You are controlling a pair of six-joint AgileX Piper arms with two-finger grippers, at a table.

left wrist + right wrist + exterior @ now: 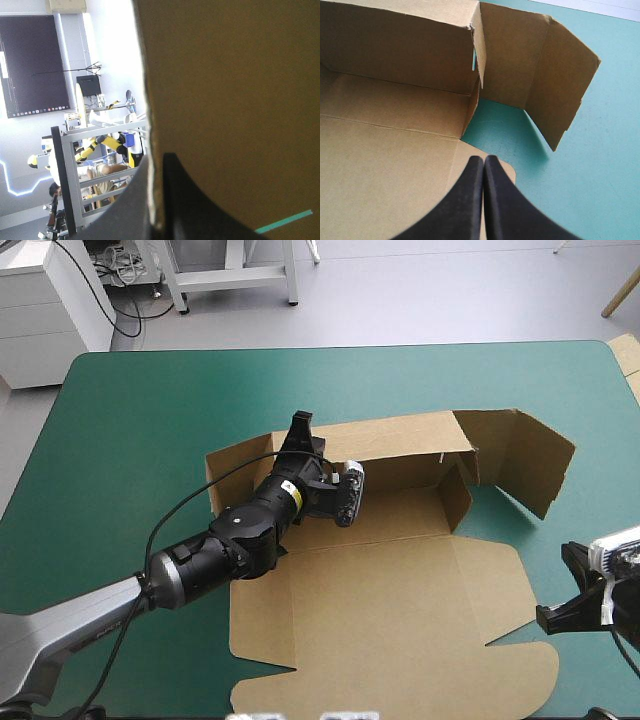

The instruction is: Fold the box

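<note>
The left gripper (159,161) pinches the box's (400,590) back wall; the right gripper (483,161), closed and empty, hovers at the lid's edge.

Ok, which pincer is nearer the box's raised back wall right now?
Left. The left pincer is shut on the back wall at its top edge; the right pincer, shut and empty, hangs apart from it, at the flat lid's right edge.

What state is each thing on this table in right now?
Box: partly folded, open.
Far wall: raised upright.
Right flap: standing, not tucked in.
Lid: flat on the cover.
Left gripper: shut on the far wall's top edge.
Right gripper: shut, holding nothing, by the lid's right edge.
</note>
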